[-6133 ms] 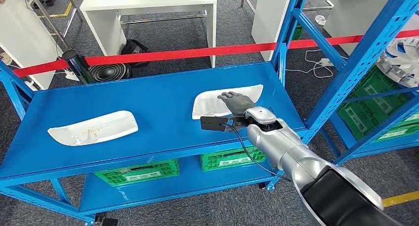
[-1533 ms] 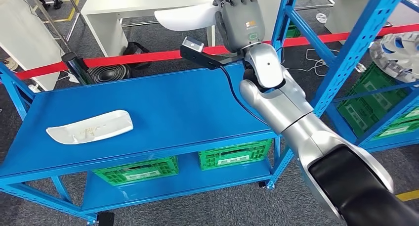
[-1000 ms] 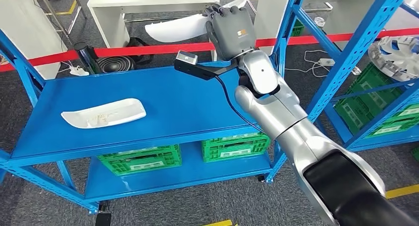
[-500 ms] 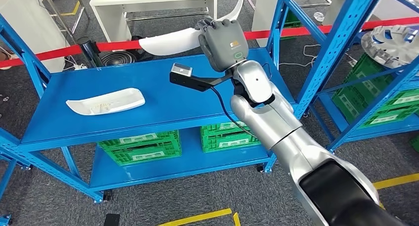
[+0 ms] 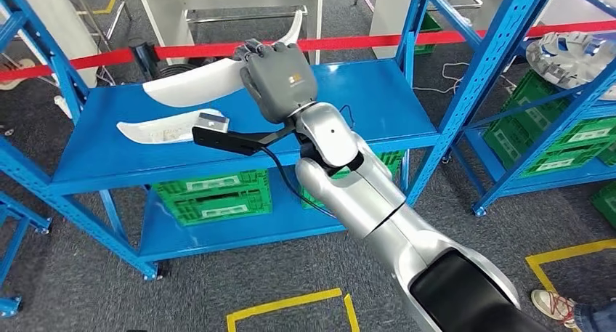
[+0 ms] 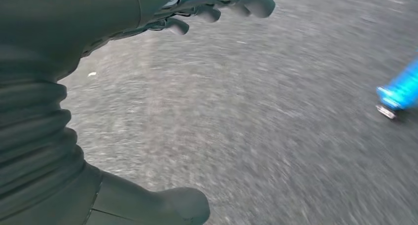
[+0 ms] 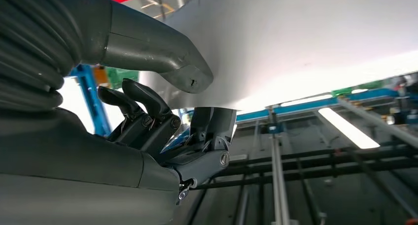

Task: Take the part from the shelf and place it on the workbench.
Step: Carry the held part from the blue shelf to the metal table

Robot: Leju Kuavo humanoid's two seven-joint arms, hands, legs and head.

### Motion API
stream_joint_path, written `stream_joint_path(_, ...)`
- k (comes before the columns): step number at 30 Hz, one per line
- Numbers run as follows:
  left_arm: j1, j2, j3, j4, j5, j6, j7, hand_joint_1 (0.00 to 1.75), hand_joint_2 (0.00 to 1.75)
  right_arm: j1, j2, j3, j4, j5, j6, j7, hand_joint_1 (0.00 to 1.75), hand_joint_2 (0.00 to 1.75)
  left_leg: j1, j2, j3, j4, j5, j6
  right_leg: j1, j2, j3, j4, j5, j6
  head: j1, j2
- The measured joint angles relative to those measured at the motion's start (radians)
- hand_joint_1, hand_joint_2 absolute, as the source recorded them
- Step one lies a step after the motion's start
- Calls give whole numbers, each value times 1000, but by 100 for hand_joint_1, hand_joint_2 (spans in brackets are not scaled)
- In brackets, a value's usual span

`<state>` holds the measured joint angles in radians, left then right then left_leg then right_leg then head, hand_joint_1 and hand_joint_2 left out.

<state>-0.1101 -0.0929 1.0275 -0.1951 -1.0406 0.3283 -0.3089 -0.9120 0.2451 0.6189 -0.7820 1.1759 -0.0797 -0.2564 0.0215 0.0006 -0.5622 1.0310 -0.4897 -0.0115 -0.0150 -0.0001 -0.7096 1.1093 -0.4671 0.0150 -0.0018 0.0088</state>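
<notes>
My right hand point(image 5: 277, 81) holds a long curved white part point(image 5: 195, 83) up in the air, above the blue shelf point(image 5: 349, 92). In the right wrist view the thumb and fingers point(image 7: 148, 107) press against the part's white surface point(image 7: 305, 43). A second white part point(image 5: 165, 127) lies on the shelf's left side, partly behind the wrist camera bracket point(image 5: 218, 137). My left hand point(image 6: 74, 97) hangs over grey floor, fingers apart and nothing in it.
Blue rack uprights point(image 5: 494, 78) stand to the right, with a silver wheel cover point(image 5: 570, 56) and green crates point(image 5: 552, 136). More green crates point(image 5: 214, 197) sit under the shelf. A red barrier tape point(image 5: 363, 43) and a white table point(image 5: 232, 5) lie beyond. Yellow floor lines point(image 5: 290, 306) are near.
The whole view has shifted as the camera moved back and turned. My right hand, still holding the white part, now sits further left and lower in the picture.
</notes>
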Motion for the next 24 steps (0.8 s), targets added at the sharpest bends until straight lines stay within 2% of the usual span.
stream_joint_path(2, 7, 7, 5, -2, -13, 2, 28, 0, 175, -3, 21, 7, 6, 0, 1, 4, 175, 175, -4, 0, -29, 1, 22, 9, 1, 0, -40, 135, -95, 1, 5, 0)
stream_joint_path(3, 11, 10, 5, -3, -28, 2, 42, 0, 175, -3, 28, 9, 9, 0, 1, 6, 175, 175, -7, 0, -43, 1, 33, 11, 2, 0, -51, 193, -119, -1, 6, 0)
stream_joint_path(4, 14, 11, 4, -4, -42, 2, 53, 0, 175, -2, 32, 11, 11, -1, 2, 8, 175, 175, -10, 0, -57, 1, 44, 12, 5, 0, -47, 224, -121, -5, 6, 0)
stream_joint_path(5, 17, 12, 3, -4, -54, 1, 60, 0, 175, -2, 35, 12, 12, -2, 3, 10, 175, 175, -14, -1, -70, 1, 55, 13, 9, 0, -25, 219, -103, -12, 7, 0)
stream_joint_path(6, 21, 13, 2, -4, -63, 1, 67, 0, 175, -2, 37, 12, 12, -2, 3, 12, 175, 175, -19, -2, -83, 1, 65, 13, 15, 1, 16, 178, -77, -25, 9, 0)
stream_joint_path(7, 23, 12, 1, -4, -69, 0, 73, 0, 175, -2, 40, 12, 10, -3, 4, 14, 175, 175, -21, -2, -93, 2, 76, 13, 25, 1, 71, 112, -60, -42, 9, 0)
stream_joint_path(8, 24, 12, 0, -5, -73, 0, 79, 0, 175, -2, 44, 12, 7, -5, 4, 15, 175, 175, -25, -2, -101, 2, 85, 11, 33, -1, 128, 32, -60, -59, 10, 0)
stream_joint_path(9, 25, 11, -2, -5, -78, -1, 84, 0, 175, -3, 46, 11, 3, -6, 4, 14, 175, 175, -26, 0, -106, 1, 94, 8, 41, -4, 171, -31, -65, -69, 9, 0)
stream_joint_path(10, 26, 10, -5, -5, -86, -1, 87, 0, 175, -3, 46, 11, -1, -8, 3, 14, 175, 175, -24, 2, -107, -1, 103, 4, 47, -6, 195, -74, -74, -74, 9, 0)
stream_joint_path(11, 27, 11, -9, -6, -96, -4, 87, 0, 175, -3, 44, 10, -3, -9, 1, 13, 175, 175, -23, 3, -108, -5, 112, -3, 49, -8, 202, -95, -76, -73, 9, 0)
stream_joint_path(13, 29, 17, -19, -6, -114, -14, 71, 0, 175, -2, 31, 8, -1, -10, -11, 5, 175, 175, -19, 3, -111, -10, 119, -14, 46, -10, 194, -110, -53, -74, 10, 0)
stream_joint_path(14, 32, 19, -23, -6, -119, -22, 58, 0, 175, -1, 24, 8, 1, -12, -20, -3, 175, 175, -18, 2, -118, 1, 99, -20, 43, -12, 189, -117, -38, -77, 9, 0)
stream_joint_path(15, 34, 23, -25, -6, -119, -28, 44, 0, 175, 1, 18, 7, 5, -13, -28, -12, 175, 175, -17, 1, -129, 30, 62, -27, 38, -13, 180, -124, -22, -79, 8, 0)
stream_joint_path(17, 37, 31, -26, -6, -119, -38, 29, 0, 175, 1, 9, 6, 17, -16, -39, -24, 175, 175, -10, 0, -158, 142, -38, -41, 34, -12, 153, -125, 4, -80, 3, 0)
stream_joint_path(18, 37, 37, -28, -6, -120, -41, 27, 0, 175, 2, 7, 6, 24, -16, -40, -27, 175, 175, -7, 0, -168, 203, -68, -48, 32, -12, 137, -123, 17, -77, 1, 0)
stream_joint_path(19, 37, 43, -31, -6, -122, -44, 26, 0, 175, 4, 6, 6, 31, -16, -40, -29, 175, 175, -3, 0, -169, 248, -73, -55, 30, -12, 119, -120, 29, -74, 0, 0)
stream_joint_path(20, 37, 48, -33, -6, -122, -46, 27, 0, 175, 5, 7, 6, 37, -16, -39, -28, 175, 175, 0, 0, -157, 263, -56, -61, 27, -12, 100, -114, 40, -69, 0, 0)
stream_joint_path(21, 37, 52, -35, -6, -119, -47, 29, 0, 175, 5, 10, 6, 41, -15, -37, -25, 175, 175, 4, 0, -128, 245, -27, -67, 22, -13, 82, -107, 48, -63, -1, 0)
stream_joint_path(22, 37, 55, -36, -6, -114, -47, 31, 0, 175, 5, 17, 6, 44, -14, -34, -21, 175, 175, 8, 0, -85, 195, -6, -75, 18, -13, 64, -96, 55, -57, -1, 0)
stream_joint_path(23, 36, 57, -36, -7, -108, -47, 35, 0, 175, 4, 26, 7, 45, -12, -30, -16, 175, 175, 9, 0, -34, 129, -6, -81, 16, -13, 47, -85, 61, -50, -3, 0)
stream_joint_path(24, 35, 59, -35, -8, -100, -45, 39, 0, 175, 3, 37, 8, 46, -8, -25, -12, 175, 175, 8, -1, 6, 70, -17, -79, 15, -13, 34, -75, 66, -44, -6, 0)
